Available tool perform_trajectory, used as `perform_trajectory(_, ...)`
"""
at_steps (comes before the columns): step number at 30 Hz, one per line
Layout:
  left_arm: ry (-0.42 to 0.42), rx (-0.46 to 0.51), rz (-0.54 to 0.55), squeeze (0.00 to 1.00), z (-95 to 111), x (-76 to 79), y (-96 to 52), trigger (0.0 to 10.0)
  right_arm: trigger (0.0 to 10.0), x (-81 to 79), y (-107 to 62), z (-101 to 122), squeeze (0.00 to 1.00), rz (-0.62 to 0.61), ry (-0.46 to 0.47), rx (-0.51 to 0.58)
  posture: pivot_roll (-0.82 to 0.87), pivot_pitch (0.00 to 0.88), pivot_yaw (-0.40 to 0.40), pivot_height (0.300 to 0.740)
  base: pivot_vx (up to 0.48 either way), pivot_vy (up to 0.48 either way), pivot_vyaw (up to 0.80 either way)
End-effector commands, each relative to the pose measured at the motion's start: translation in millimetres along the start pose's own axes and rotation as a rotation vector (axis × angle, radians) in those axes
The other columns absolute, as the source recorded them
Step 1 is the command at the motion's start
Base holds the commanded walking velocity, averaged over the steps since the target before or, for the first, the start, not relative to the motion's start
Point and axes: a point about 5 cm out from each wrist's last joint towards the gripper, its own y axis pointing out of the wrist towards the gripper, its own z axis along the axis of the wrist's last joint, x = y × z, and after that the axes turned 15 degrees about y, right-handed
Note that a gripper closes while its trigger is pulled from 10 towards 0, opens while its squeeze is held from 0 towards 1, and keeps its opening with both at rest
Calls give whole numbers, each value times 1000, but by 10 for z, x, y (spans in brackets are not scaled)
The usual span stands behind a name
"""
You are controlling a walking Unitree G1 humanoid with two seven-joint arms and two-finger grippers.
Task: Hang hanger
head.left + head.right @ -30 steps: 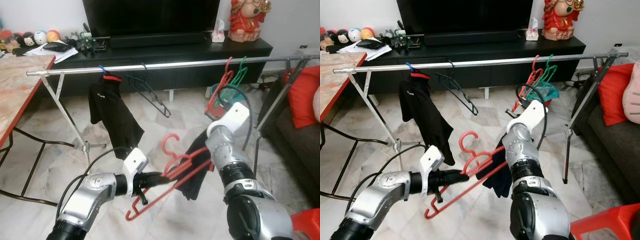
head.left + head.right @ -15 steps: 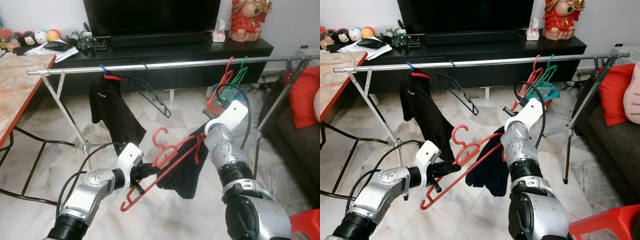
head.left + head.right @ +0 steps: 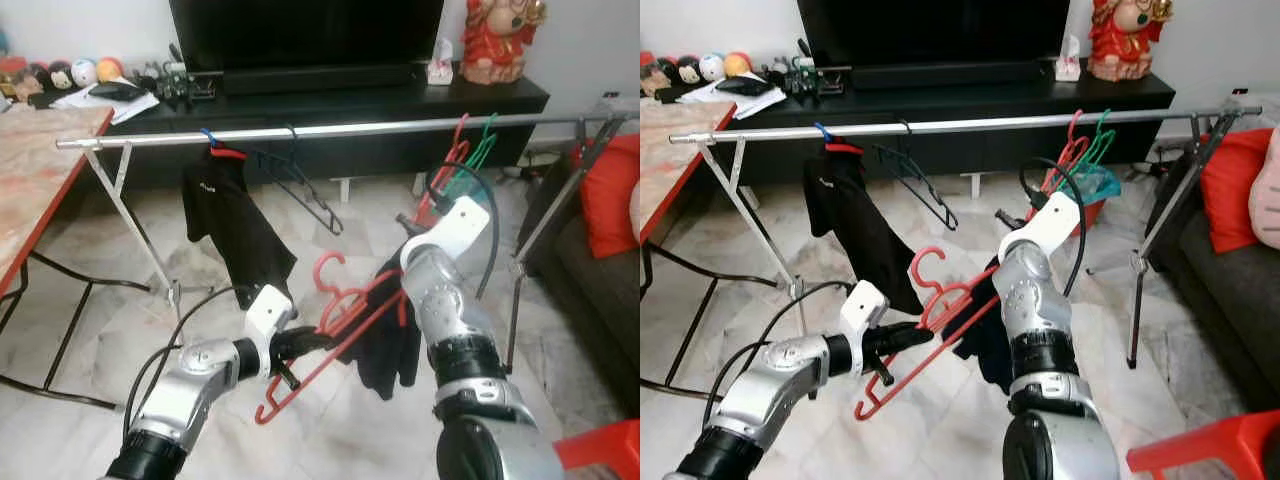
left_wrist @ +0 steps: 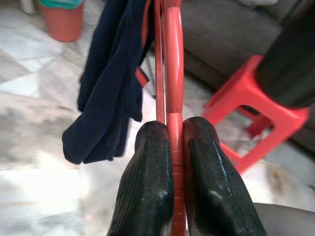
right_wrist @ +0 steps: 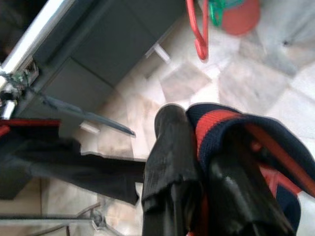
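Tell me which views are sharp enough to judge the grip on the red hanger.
Left wrist view: left pincer and red hanger crisp, background sofa and stool soft. Right wrist view: right pincer slightly blurred, navy garment readable, floor glare washed out. Eye views: evenly lit, sharp, rail clear.

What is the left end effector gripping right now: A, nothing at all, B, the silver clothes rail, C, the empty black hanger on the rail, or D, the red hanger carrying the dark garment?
D: in the left wrist view the left end effector has both black fingers pressed shut against the red hanger, from which the dark garment hangs, well below the clothes rail.
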Motion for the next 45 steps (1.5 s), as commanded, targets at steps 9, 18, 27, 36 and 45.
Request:
perform_trajectory(9, 52, -92, 144, 0, -29, -139, 29, 10000, 10000, -39, -196, -58, 0, -25, 55, 10, -59, 0, 14, 740, 0, 0, 0)
perform_trajectory(18, 38, -101, 217, 0, -17, -203, 52, 10000, 10000, 7, -284, -25, 0, -39, 50, 7, -61, 0, 17, 740, 0, 0, 0)
perform_trajectory(27, 15, 41, 23, 0, 151, -24, 51, 10000, 10000, -96, -550, -275, 0, 91, -75, -152, -62, 0, 18, 740, 0, 0, 0)
perform_trajectory(36, 12, 65, -27, 0, 192, 12, 45, 10000, 10000, -164, -695, -384, 0, 120, -84, -205, -60, 0, 20, 740, 0, 0, 0)
perform_trajectory(45, 24, -1, -13, 0, 109, 7, 56, 10000, 10000, -306, -881, -517, 0, 177, -71, -265, -61, 0, 24, 740, 0, 0, 0)
